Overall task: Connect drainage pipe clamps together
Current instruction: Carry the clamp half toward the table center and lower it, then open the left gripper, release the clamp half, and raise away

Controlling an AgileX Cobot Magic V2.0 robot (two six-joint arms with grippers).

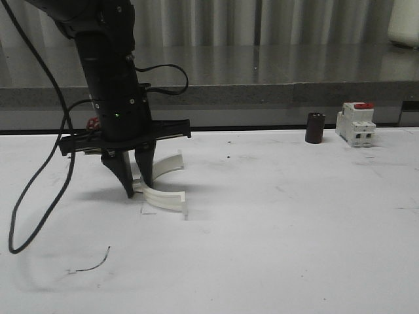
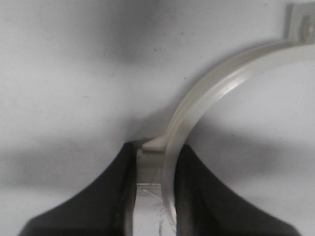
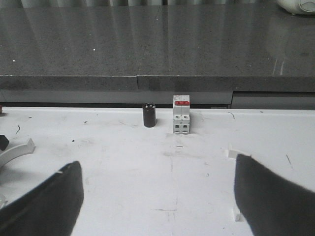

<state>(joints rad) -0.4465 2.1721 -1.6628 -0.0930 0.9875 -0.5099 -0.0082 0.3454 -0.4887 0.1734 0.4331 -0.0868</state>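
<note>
Left of centre in the front view, your left gripper point(image 1: 137, 186) is hiding the middle of one of the drainage pipe clamps point(image 1: 165, 198). It's pinching the near band's middle tab, clenched tight in the wrist view point(image 2: 167, 187). The other band is sitting far to the right. Your right gripper point(image 3: 157, 196) is gaping wide, holding nothing, facing the breaker point(image 3: 181, 114).

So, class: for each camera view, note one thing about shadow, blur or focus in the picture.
Front view: the left gripper casts a soft shadow on the table by the near clamp half. Left wrist view: the clamp band is soft and blurred. Right wrist view: the breaker is sharp, the near fingers blurred.
</note>
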